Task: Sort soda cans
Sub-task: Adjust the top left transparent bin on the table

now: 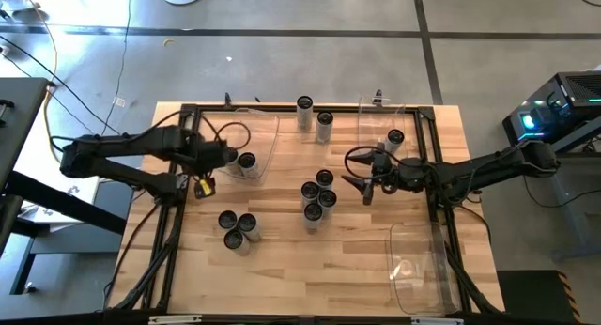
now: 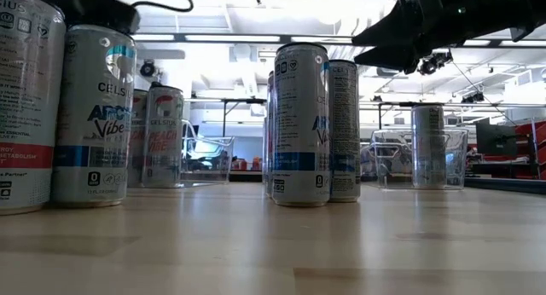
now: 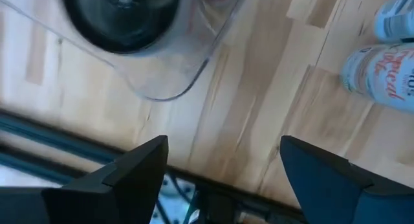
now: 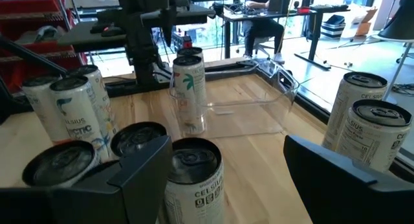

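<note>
High view: the soda cans (image 1: 317, 195) stand in small groups on the desk, most near its middle. The left gripper (image 1: 229, 157) is open and empty by a can in the clear bin (image 1: 268, 154). The right gripper (image 1: 355, 171) is open and empty too.

The high view looks straight down on the whole worktop (image 1: 282, 259). The low view sits at worktop level, close behind the cans (image 2: 300, 124), facing the room. The left wrist view looks steeply down past the left hand (image 3: 223, 169), well above the wood. The right wrist view looks level ahead of the right hand (image 4: 226, 166) at the middle cans, shared with the low view.
</note>
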Controlling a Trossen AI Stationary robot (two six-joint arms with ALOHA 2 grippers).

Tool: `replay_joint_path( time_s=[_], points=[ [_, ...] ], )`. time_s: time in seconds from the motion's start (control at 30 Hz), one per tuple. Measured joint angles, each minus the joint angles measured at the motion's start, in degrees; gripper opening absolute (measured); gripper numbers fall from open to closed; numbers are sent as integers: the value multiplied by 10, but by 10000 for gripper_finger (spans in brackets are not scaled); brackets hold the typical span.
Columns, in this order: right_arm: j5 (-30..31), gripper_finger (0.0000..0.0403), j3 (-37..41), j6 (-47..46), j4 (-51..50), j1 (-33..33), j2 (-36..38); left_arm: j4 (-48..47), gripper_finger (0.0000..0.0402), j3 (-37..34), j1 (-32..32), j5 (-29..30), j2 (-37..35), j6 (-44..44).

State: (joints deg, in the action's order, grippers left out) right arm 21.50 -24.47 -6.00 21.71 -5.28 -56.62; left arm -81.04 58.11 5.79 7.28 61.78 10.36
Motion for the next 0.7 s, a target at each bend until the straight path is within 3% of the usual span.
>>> replay_joint_path(
  time_s=[0.17, 0.3, 0.47, 0.7],
  points=[
    [-7, 293, 0, 0, -4, 0, 0, 74, 275, -86, -15, 15, -44, -30],
    [-9, 293, 0, 9, -3, 0, 0, 100, 264, -129, -15, 87, -63, -39],
    [-10, 293, 0, 15, -1, 0, 0, 147, 250, -130, -11, 107, -68, -57],
    [-10, 293, 0, 14, 0, 0, 0, 166, 224, -142, 1, 85, -52, -85]
  ],
)
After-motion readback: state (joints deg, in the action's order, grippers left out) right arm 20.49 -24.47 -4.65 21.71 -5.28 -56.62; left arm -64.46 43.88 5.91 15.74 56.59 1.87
